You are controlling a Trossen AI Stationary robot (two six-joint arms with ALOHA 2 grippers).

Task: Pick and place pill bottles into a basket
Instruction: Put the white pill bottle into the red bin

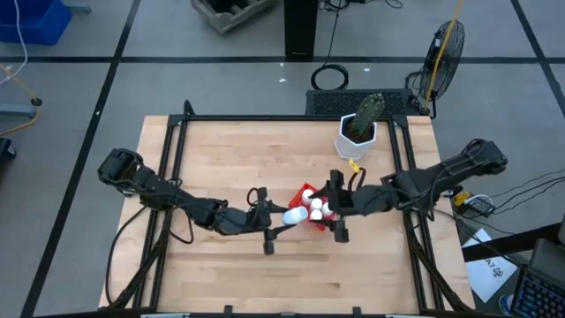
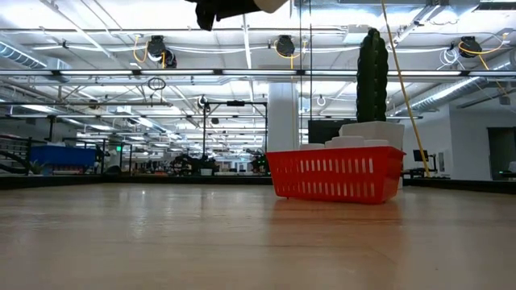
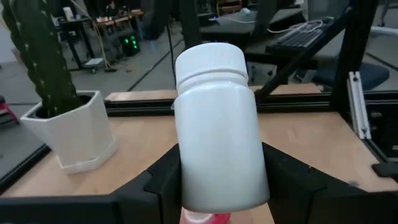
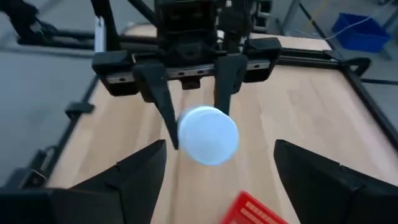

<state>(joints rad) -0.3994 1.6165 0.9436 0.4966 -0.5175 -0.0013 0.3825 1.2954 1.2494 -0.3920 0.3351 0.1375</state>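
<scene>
My left gripper (image 1: 281, 217) is shut on a white pill bottle (image 1: 294, 215), high above the table and just left of the red basket (image 1: 307, 196). The bottle fills the left wrist view (image 3: 217, 155); the right wrist view shows its round cap (image 4: 208, 135) end-on. The basket (image 2: 339, 173) stands on the table, with several white bottles (image 1: 317, 209) in it, their caps (image 2: 347, 142) above its rim. My right gripper (image 4: 230, 186) is open and empty, at the basket's right side (image 1: 334, 212), facing the left gripper. My left gripper pinches the bottle's body (image 3: 186, 180) between its two fingers (image 3: 163, 180), on its two opposite sides, at the half away from the cap. The fingers come level from the table's left and lie along the bottle. The bottle is lifted clear, its cap (image 3: 210, 59) toward the table's right.
A white pot with a green cactus (image 1: 357, 131) stands at the table's far right, behind the basket; it also shows in the low view (image 2: 372, 121) and the left wrist view (image 3: 68, 134). Bare wood lies in front of and left of the basket (image 1: 221, 274).
</scene>
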